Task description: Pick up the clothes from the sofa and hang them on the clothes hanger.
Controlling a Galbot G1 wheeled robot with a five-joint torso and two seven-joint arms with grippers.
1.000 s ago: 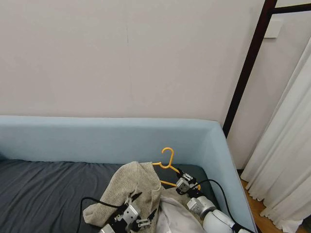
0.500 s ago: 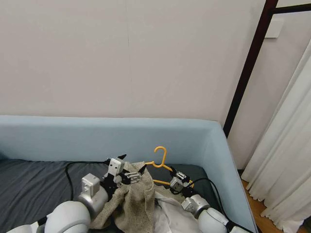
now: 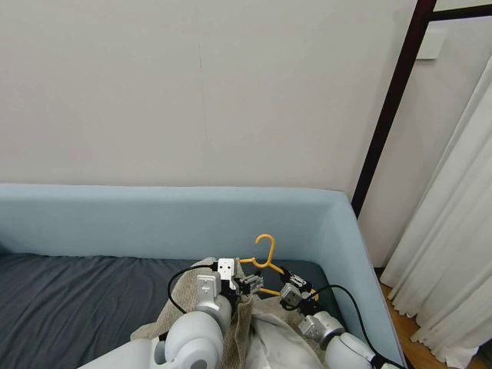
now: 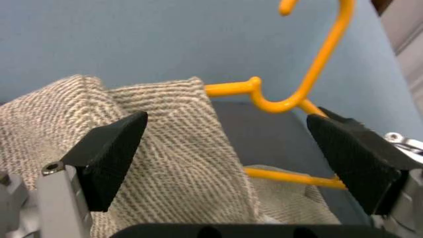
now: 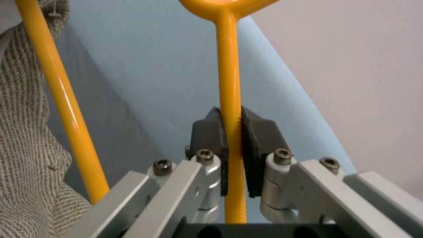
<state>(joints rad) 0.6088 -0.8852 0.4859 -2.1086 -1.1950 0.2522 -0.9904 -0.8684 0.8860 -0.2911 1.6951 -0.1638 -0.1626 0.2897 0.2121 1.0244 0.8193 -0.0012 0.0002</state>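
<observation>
An orange hanger point(image 3: 266, 250) is raised over the sofa's right end with a beige knit garment point(image 3: 244, 321) draped on its left shoulder. My right gripper point(image 3: 292, 290) is shut on the hanger's bar point(image 5: 229, 74), with the black pads point(image 5: 206, 134) pressed against it. My left gripper point(image 3: 247, 283) is open right beside the hanger's neck. In the left wrist view its wide-spread pads point(image 4: 109, 151) stand on either side of the garment point(image 4: 172, 148) and the hanger point(image 4: 324, 54) without touching them.
The light blue sofa back point(image 3: 154, 219) runs behind, above a dark grey seat point(image 3: 61, 300). A white cloth point(image 3: 269, 346) lies below the hanger. A dark rack pole point(image 3: 392, 100) stands right of the sofa, beside white curtains point(image 3: 453, 254).
My left arm has swung up from the garment's lower left and then right, to the hanger's neck. The hanger shifted slightly left, then back right, still in the right gripper.
</observation>
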